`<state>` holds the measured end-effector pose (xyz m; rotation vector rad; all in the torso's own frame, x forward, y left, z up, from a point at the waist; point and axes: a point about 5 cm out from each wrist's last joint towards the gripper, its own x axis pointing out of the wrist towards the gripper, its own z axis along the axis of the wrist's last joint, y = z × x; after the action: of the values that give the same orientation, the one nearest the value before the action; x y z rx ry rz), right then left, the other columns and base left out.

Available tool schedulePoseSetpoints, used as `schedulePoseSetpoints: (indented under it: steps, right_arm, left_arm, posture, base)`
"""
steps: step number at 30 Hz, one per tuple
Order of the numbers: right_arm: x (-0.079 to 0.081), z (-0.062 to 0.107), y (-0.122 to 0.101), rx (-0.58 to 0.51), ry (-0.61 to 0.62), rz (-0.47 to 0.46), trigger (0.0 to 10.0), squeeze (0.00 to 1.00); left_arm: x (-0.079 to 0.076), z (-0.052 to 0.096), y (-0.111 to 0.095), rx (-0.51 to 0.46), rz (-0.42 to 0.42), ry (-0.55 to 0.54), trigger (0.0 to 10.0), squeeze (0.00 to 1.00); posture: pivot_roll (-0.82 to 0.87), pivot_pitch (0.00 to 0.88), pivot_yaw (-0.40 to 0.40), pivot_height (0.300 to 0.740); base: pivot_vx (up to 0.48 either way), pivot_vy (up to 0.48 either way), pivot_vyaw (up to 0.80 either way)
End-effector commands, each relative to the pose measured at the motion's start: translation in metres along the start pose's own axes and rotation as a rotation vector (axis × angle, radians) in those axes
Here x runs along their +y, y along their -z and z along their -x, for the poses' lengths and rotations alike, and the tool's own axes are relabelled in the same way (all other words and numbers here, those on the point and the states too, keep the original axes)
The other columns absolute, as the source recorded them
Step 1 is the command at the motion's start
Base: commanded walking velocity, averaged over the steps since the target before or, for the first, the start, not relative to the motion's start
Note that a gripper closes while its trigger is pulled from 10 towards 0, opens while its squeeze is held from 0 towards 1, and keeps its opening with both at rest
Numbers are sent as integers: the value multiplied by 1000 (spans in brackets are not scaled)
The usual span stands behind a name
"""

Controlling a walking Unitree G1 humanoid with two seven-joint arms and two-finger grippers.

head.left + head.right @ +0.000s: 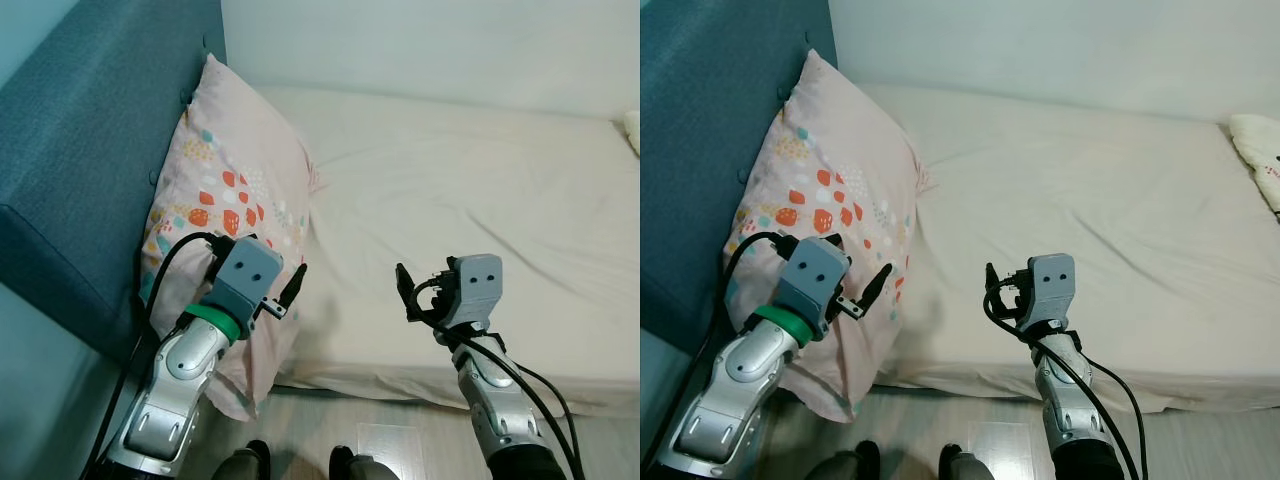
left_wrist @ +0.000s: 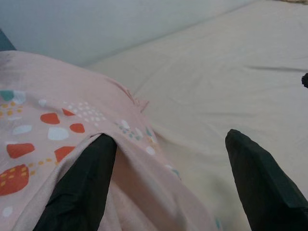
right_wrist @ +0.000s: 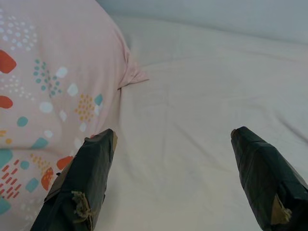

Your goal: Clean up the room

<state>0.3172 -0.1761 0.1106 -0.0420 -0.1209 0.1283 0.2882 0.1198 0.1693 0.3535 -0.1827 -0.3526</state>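
Leaning against the teal padded headboard [image 1: 70, 150] at the bed's [image 1: 450, 180] corner, the pink patterned pillow [image 1: 235, 190] touches the spread left pincer [image 1: 283, 295], which probably needs to close next, while the right pincer [image 1: 408, 295] hovers spread above the cream sheet.

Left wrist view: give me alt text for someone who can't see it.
The left gripper, jaws open, sits at the edge of a pink patterned pillow, one black finger against its fabric. Beyond lies a cream bed sheet.
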Motion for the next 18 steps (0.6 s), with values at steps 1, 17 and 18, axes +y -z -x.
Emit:
schedulePoseSetpoints:
  steps: [1, 17, 18]
  right_arm:
    - [-2, 3, 4, 10, 15, -9, 10000, 0]
    - [-1, 2, 3, 7, 8, -12, 10000, 0]
    - [-1, 2, 3, 7, 8, -12, 10000, 0]
  left_arm:
    - [-1, 1, 3, 12, 6, 1, 10000, 0]
    - [15, 20, 10, 48, -61, 40, 10000, 0]
    - [15, 20, 10, 48, -61, 40, 10000, 0]
  posture:
    - [-40, 189, -23, 675]
    - [-30, 183, -16, 615]
    - [-30, 183, -16, 615]
  base:
    - [0, 0, 0]
    - [0, 0, 0]
    - [0, 0, 0]
